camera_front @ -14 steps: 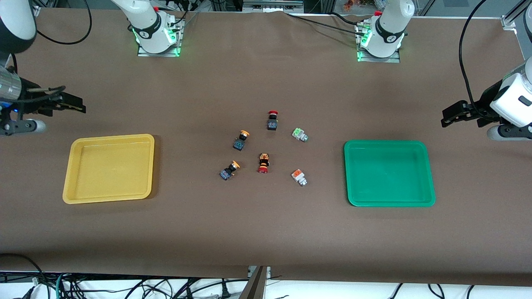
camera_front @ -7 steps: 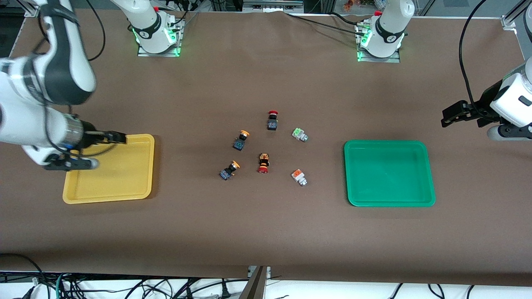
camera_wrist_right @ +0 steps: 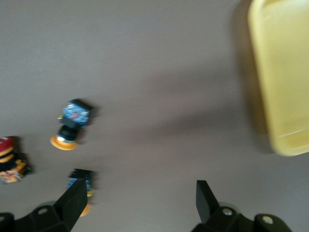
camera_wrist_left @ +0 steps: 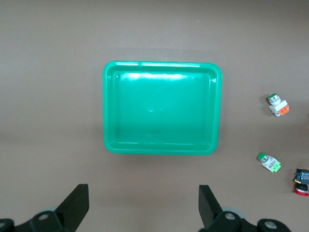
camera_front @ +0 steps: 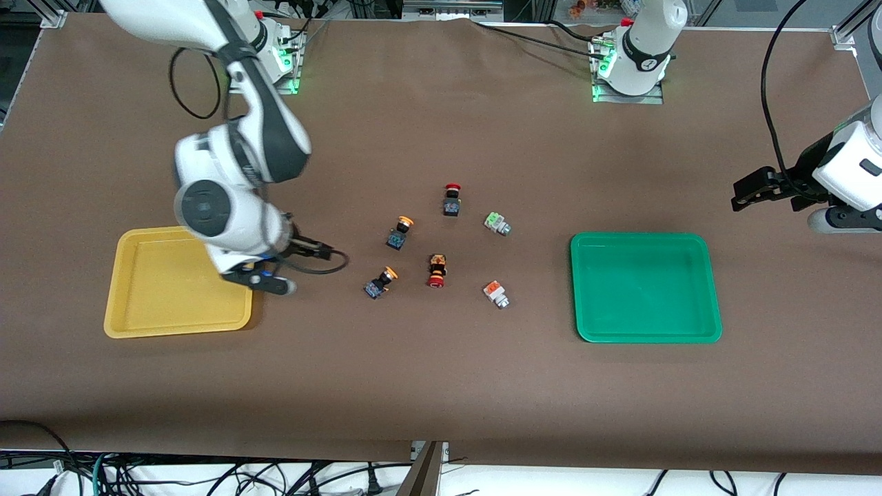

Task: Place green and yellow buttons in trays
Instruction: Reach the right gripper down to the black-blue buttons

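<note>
Two yellow-capped buttons (camera_front: 400, 232) (camera_front: 380, 282) lie mid-table, with a green-topped square button (camera_front: 497, 222) and an orange-topped one (camera_front: 495, 293) toward the left arm's end. The yellow tray (camera_front: 158, 303) is at the right arm's end, the green tray (camera_front: 645, 288) at the left arm's. My right gripper (camera_front: 324, 252) is open and empty, over bare table between the yellow tray and the buttons. Its wrist view shows the tray (camera_wrist_right: 285, 72) and both yellow-capped buttons (camera_wrist_right: 71, 124) (camera_wrist_right: 81, 186). My left gripper (camera_front: 747, 193) waits open by the green tray (camera_wrist_left: 161, 107).
A red-capped black button (camera_front: 452, 198) and a red-capped button with an orange-black body (camera_front: 436, 270) lie among the task buttons. The second one also shows in the right wrist view (camera_wrist_right: 9, 162). Both trays hold nothing.
My right arm has swung in from the table's end, passed over the yellow tray and now hangs between that tray and the buttons. The left arm and the buttons have not moved.
</note>
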### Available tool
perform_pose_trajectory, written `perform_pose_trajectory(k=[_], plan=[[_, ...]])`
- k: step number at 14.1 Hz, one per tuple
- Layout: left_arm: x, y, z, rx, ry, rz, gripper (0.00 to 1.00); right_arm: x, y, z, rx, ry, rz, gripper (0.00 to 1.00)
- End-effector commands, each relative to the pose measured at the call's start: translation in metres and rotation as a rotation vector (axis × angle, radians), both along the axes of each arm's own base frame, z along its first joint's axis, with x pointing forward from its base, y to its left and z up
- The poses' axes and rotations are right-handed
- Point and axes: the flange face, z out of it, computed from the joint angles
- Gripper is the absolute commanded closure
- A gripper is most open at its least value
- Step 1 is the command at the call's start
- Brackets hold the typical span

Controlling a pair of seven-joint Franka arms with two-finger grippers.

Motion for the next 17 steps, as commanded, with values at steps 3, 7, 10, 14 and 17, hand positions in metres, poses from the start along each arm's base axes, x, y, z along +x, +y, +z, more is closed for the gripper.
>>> perform_pose_trajectory(k=[3,7,10,14,17], plan=[[0.004,0.001,0.005,-0.003,-0.009,-0.003,0.0,-0.032,0.092,-0.071,-0.01,-0.045,-0.154,0.0],[0.004,0.0,0.004,-0.002,-0.008,-0.011,0.0,-0.061,0.128,-0.117,-0.029,-0.04,-0.161,0.0],[0.004,0.0,0.004,-0.002,-0.008,-0.014,0.0,-0.078,0.13,-0.141,-0.015,-0.062,-0.15,0.0],[0.004,0.0,0.005,-0.002,-0.01,-0.016,0.0,-0.086,0.133,-0.151,-0.013,-0.068,-0.139,0.32],[0.004,0.0,0.004,-0.002,-0.008,-0.013,0.0,-0.086,0.134,-0.151,-0.012,-0.066,-0.14,1.0]])
